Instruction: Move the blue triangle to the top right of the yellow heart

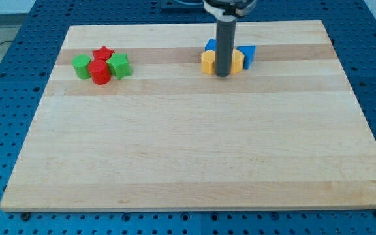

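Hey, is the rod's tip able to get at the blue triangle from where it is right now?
Probably yes. My tip rests at the front of the yellow-and-blue cluster, and the blue triangle sits just to the view's right of it, its right side open, though a yellow block lies between.

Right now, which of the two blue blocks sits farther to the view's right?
The blue triangle, right of my tip; the other blue block peeks out left of the rod.

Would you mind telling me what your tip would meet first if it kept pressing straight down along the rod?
Straight down, my tip meets the wooden board itself, which it seems to touch already. It sits between two yellow blocks, though depth is uncertain.
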`<act>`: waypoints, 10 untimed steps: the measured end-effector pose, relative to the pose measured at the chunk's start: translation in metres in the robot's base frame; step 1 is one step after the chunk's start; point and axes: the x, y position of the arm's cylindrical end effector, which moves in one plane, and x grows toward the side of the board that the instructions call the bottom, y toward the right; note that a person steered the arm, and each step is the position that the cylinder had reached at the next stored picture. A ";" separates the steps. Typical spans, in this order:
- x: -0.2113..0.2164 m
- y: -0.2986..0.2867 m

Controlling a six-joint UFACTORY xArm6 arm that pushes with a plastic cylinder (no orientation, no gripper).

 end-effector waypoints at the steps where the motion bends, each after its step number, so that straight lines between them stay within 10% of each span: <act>1: -0.008 0.002; 10: -0.027 0.099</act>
